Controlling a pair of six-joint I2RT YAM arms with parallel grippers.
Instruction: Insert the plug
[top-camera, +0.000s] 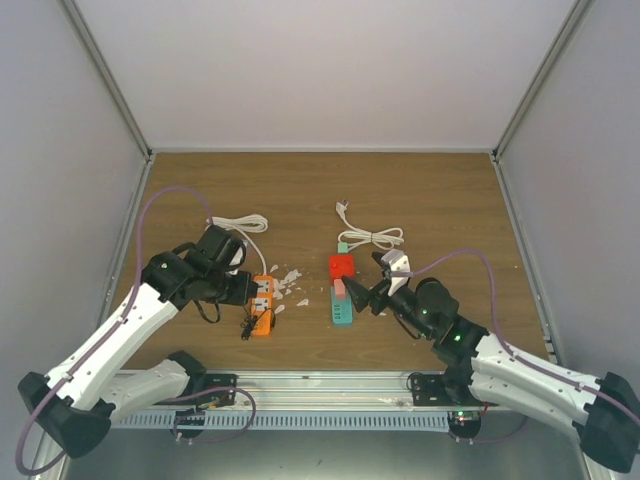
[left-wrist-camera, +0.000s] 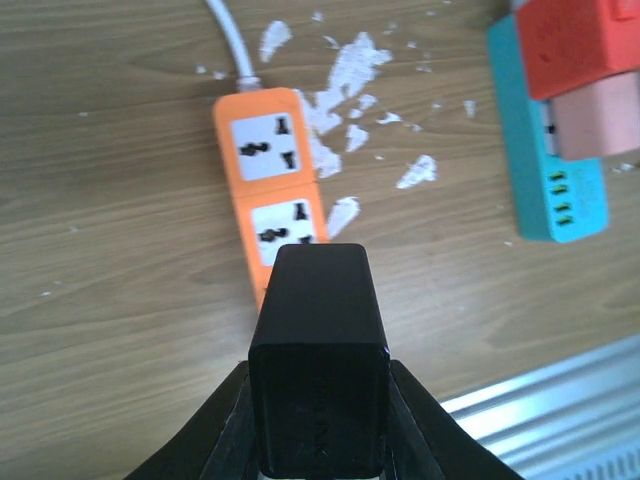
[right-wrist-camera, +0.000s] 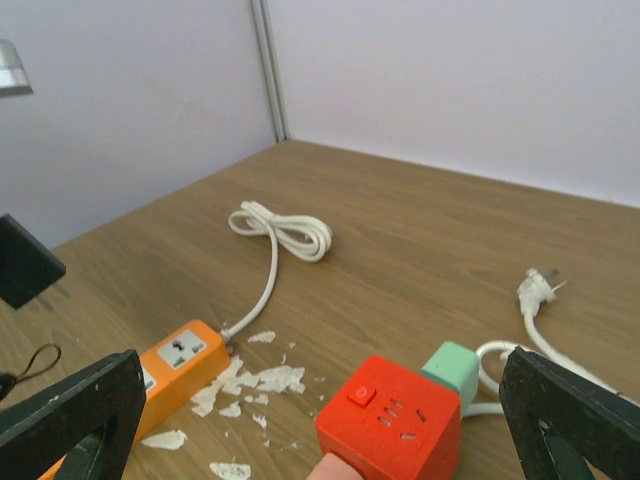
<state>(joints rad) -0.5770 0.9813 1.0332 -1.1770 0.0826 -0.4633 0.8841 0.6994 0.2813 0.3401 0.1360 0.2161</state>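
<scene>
The left fingers (left-wrist-camera: 228, 425) clamp a black plug (left-wrist-camera: 320, 350) from both sides, low in the middle of the left wrist frame, over the near end of the orange power strip (left-wrist-camera: 272, 185). The right fingers (right-wrist-camera: 75, 410) stand wide apart and hold nothing, with a red cube socket (right-wrist-camera: 390, 425) between them at the frame's bottom. White flecks (left-wrist-camera: 345, 75) dot the wooden surface (left-wrist-camera: 110, 250).

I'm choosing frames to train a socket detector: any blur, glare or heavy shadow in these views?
Top external: even soft light, no glare, faint shadows; the orange power strip is small but sharp. Left wrist: sockets slightly blurred, and the black plug hides the strip's near end. Right wrist: the open fingers are dark and soft in the lower corners; the red cube socket is sharp.
</scene>
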